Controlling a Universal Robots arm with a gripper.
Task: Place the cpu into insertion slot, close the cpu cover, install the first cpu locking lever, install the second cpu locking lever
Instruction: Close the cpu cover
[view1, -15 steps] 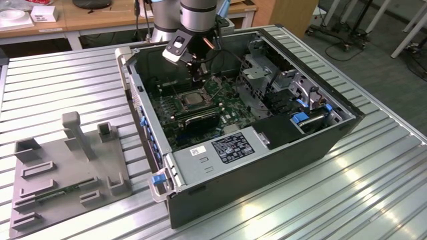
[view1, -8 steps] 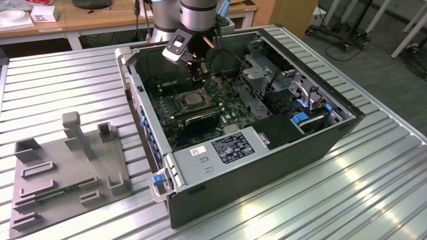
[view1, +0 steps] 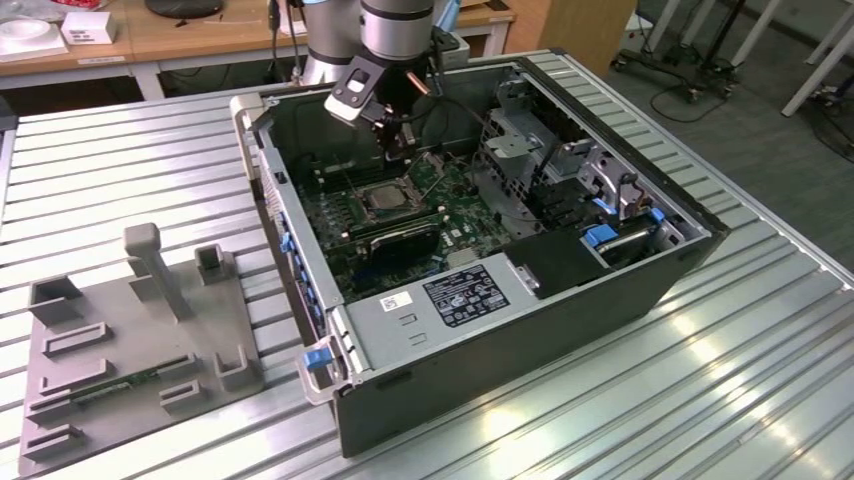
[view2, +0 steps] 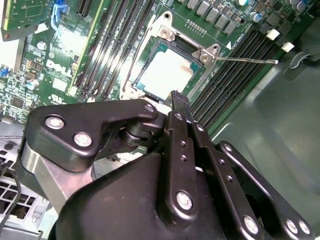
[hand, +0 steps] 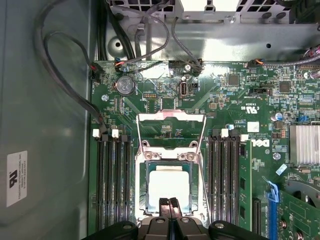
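The cpu (hand: 169, 186) lies flat in the insertion slot (hand: 144, 172) on the green motherboard, its pale square top showing in both wrist views (view2: 167, 75). The cpu cover (hand: 170, 116) is swung open, its silvery frame lying beyond the socket. A thin metal locking lever (view2: 247, 60) sticks out beside the socket, unlatched. My gripper (hand: 169, 202) is shut with nothing between its fingertips and hovers over the near edge of the cpu (view1: 387, 197). In the exterior view the gripper (view1: 391, 140) hangs inside the open computer case, a little above the board.
Long black memory slots (hand: 112, 185) flank the socket on both sides. Black cables (hand: 65, 75) run along the case wall. A drive cage (view1: 527, 150) and the case walls (view1: 534, 330) hem in the arm. A grey fixture (view1: 134, 330) sits on the slatted table at the exterior view's left.
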